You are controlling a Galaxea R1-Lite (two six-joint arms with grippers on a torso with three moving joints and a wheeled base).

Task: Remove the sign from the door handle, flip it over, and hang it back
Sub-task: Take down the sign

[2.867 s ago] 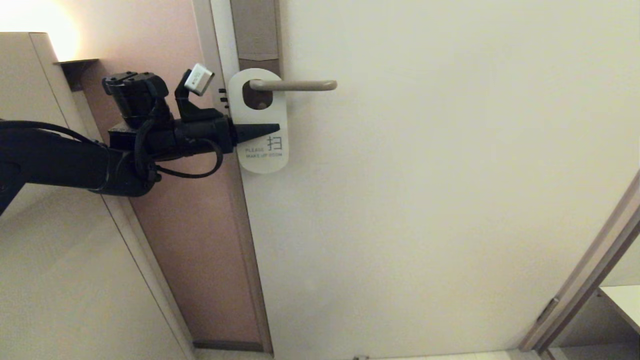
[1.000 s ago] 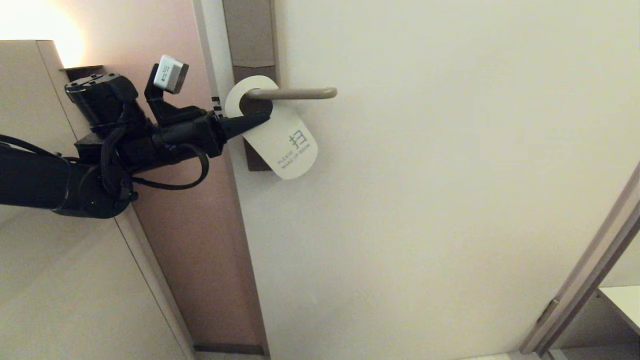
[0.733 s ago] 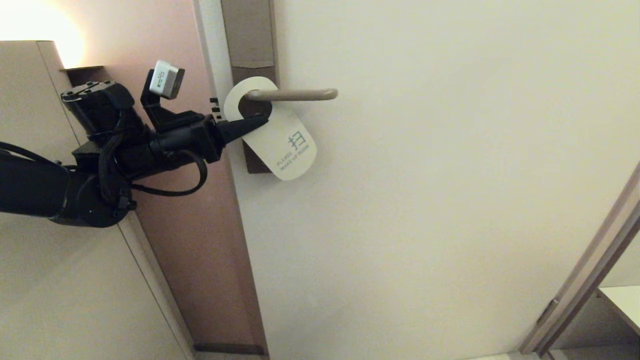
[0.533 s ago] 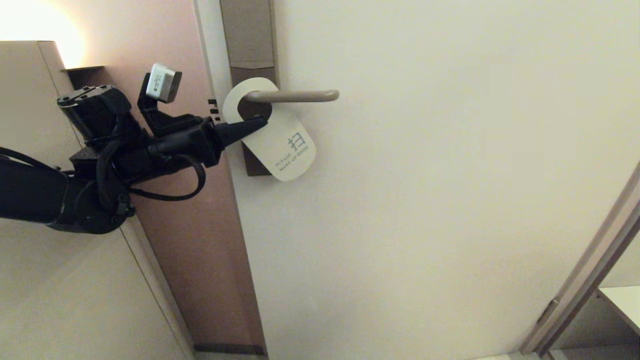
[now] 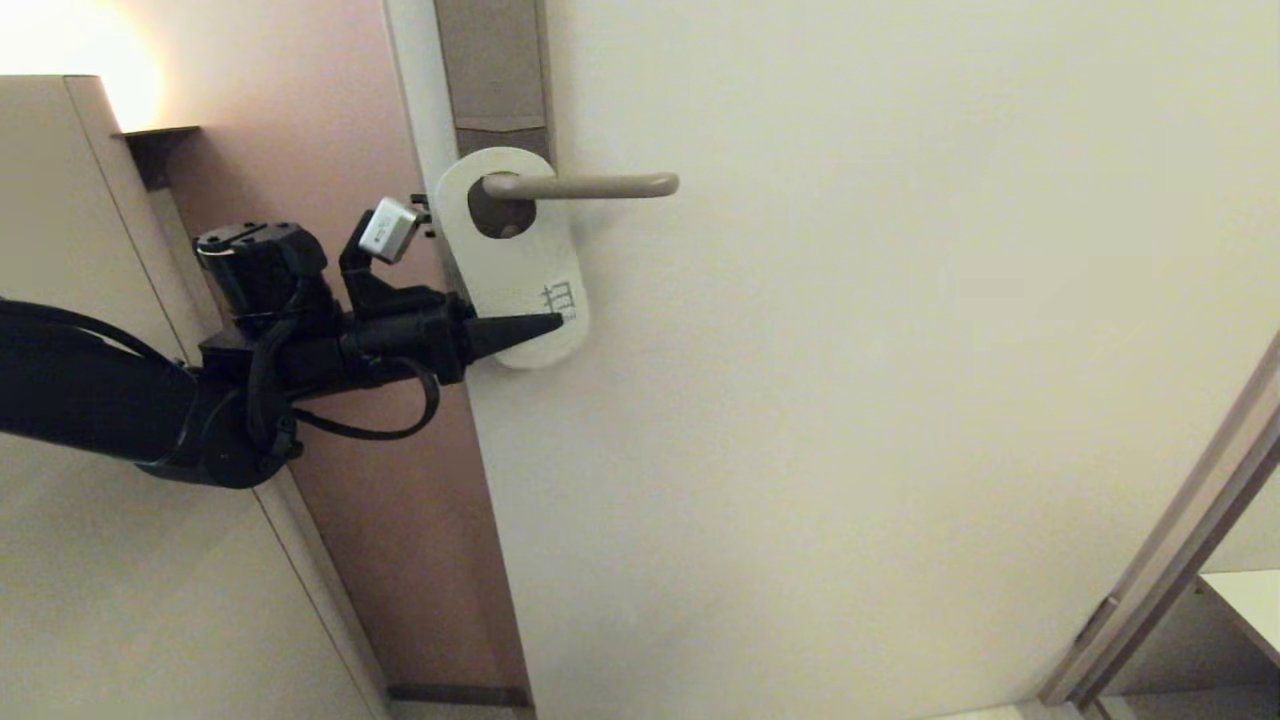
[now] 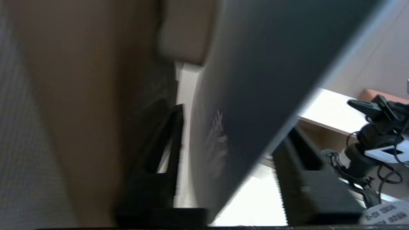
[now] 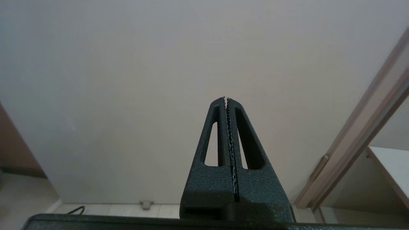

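1. Head view: the sign (image 5: 512, 258) hung by its oval hole on the door handle (image 5: 580, 185), white face out, near upright, its lower end against the door (image 5: 900, 350). The left gripper (image 5: 545, 325) reached in level from the left, fingertip lying across the sign's lower part, just under the printed character. From this side only 1 dark finger showed, so the gap could not be read here. The right arm was not in this view.

2. Left wrist view: blurred. The sign (image 6: 243, 95) stood at a steep slant as a broad dark slab between the 2 fingers (image 6: 166, 143), which were spread with daylight on either side of the card. Whether either pad touched it could not be told.

3. Right wrist view: the right gripper (image 7: 226, 99) was parked, toothed jaws pressed together on nothing, pointing at the plain door (image 7: 127, 80).
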